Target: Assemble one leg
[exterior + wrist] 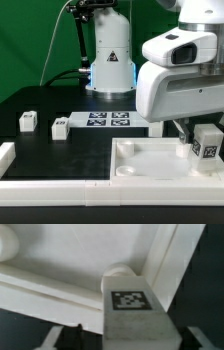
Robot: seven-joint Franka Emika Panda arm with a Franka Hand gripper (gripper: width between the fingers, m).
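Leg (127, 308) between open fingers of hand (125, 338)

The black table (60, 150) carries the marker board (106, 120). Beside the board, toward the exterior view's left, lie one small white leg (60, 126) and, farther out, a second leg (28, 121). In front of the board lie the large white panel (140, 165) and a white rail (50, 185).

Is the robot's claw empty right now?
No, the gripper is open around a leg, whose tagged face shows between the fingers, with the white panel behind it.
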